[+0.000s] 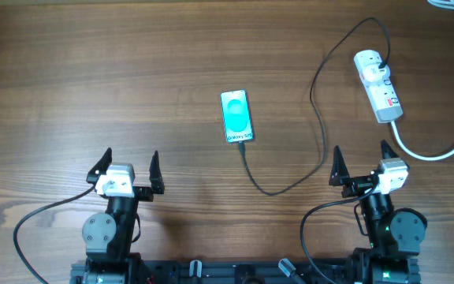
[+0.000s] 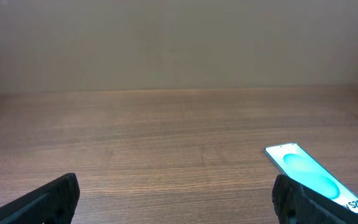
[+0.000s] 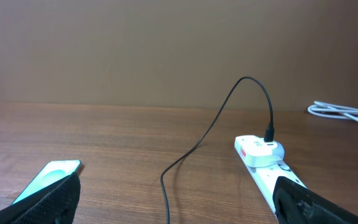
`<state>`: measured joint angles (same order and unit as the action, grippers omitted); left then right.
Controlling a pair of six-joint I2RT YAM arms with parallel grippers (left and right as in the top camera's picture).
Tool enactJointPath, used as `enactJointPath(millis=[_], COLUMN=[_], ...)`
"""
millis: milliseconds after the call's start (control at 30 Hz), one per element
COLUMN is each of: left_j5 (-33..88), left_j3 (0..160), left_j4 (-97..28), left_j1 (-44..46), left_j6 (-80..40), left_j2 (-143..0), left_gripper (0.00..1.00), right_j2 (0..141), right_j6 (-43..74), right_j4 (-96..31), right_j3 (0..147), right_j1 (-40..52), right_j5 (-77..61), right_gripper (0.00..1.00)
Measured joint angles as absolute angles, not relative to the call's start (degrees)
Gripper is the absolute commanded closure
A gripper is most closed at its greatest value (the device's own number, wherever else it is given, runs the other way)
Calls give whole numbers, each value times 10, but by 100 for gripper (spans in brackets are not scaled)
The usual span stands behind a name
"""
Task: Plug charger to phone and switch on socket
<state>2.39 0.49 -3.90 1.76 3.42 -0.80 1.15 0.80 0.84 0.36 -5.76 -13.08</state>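
Left gripper [image 1: 130,163] and right gripper [image 1: 361,155] are both spread wide apart, holding nothing. Ahead, between them, lies the phone [image 1: 236,116], with the charger [image 1: 323,150] touching it.

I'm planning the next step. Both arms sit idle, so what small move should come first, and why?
Probably advance the open right end effector toward the socket. The charger already runs from the socket to the near edge of the phone, though seating there is unclear, and the socket lies on the right arm's side.
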Motion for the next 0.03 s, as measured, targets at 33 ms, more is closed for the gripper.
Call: enactJointPath(millis=[33], left_j5=[24], left_j3=[5], left_j4=[-39], left_j1=[18], left_j6=[34], left_j2=[-8], left_gripper=[0], right_j2=[11], right_j6=[8], right_j4=[8], right_j3=[4], right_j1=[-58], right_j5=[-131], right_gripper=[0])
